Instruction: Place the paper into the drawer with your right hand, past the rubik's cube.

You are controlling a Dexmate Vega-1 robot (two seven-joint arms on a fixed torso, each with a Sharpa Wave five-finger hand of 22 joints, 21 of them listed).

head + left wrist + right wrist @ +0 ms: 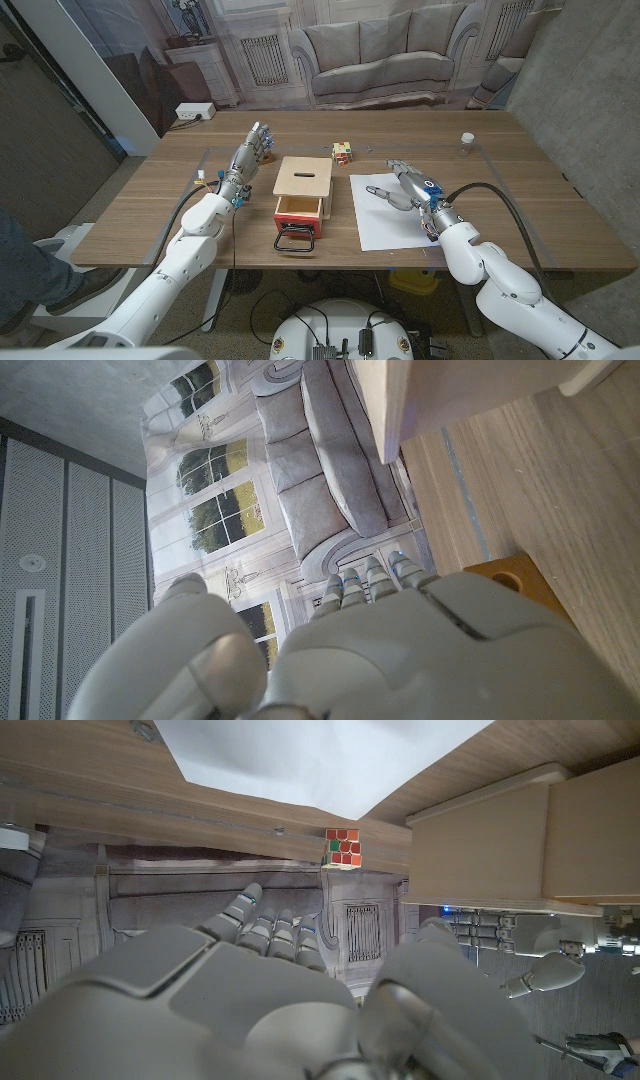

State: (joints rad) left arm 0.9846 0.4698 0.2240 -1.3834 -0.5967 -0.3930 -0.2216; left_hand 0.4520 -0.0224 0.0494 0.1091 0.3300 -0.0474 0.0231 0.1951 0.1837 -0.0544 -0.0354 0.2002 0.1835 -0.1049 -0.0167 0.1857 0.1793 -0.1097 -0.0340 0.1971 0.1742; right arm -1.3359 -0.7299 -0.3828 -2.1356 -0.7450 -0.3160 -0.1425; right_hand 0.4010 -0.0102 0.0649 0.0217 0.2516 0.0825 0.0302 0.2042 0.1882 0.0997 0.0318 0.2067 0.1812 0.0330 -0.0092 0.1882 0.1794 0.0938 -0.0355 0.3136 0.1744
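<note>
paper (pixel 392 212) lies flat on desk (pixel 520 180), under right hand (pixel 405 185) | right hand over paper's far part, fingers spread, holds nothing | cube (pixel 343 152) beyond the hand, toward drawer side | drawer (pixel 298 208) pulled open, between the hands | left hand (pixel 252 150) beside box (pixel 304 177), fingers apart, empty

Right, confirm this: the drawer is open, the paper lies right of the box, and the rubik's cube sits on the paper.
Not quite. The head view shows the rubik's cube on the bare table, beyond the paper. The drawer is open, and the paper lies right of the box.
</note>
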